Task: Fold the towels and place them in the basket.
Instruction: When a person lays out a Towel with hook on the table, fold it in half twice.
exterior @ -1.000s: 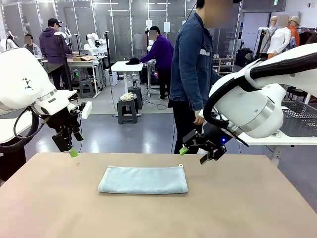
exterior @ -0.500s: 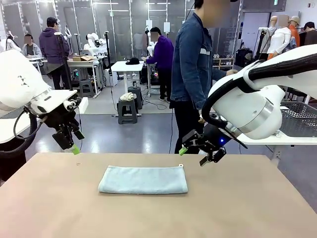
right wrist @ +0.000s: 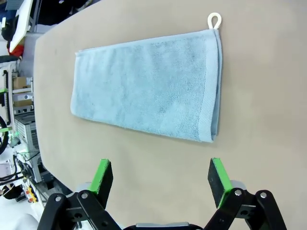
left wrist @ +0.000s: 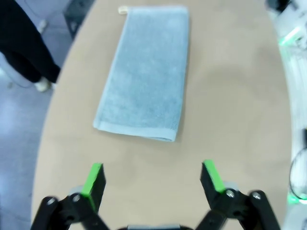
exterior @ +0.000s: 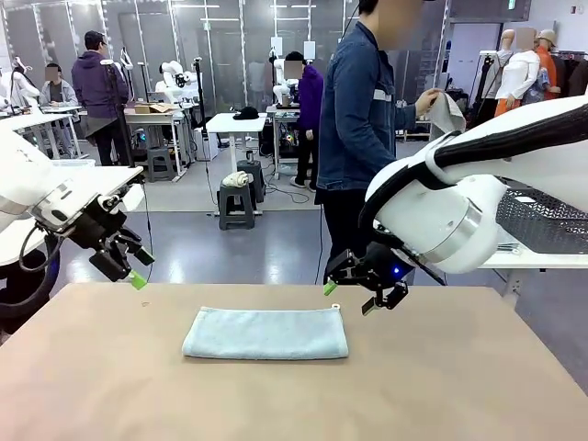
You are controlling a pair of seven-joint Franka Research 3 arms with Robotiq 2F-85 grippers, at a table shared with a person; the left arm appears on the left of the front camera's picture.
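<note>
The pale blue-grey towel [exterior: 265, 333] lies folded into a long strip, flat on the table [exterior: 441, 386]. Its white corner loop [right wrist: 214, 20] is at its right end. My left gripper [exterior: 138, 268] hangs in the air off the towel's left end, higher and well apart from it, jaws spread wide and holding nothing. My right gripper [exterior: 349, 296] hovers well up in the air by the towel's right end, near the loop, equally wide and empty. Beyond the towel's far edge a person [exterior: 354, 119] stands holding up a pale cloth [exterior: 447, 110].
</note>
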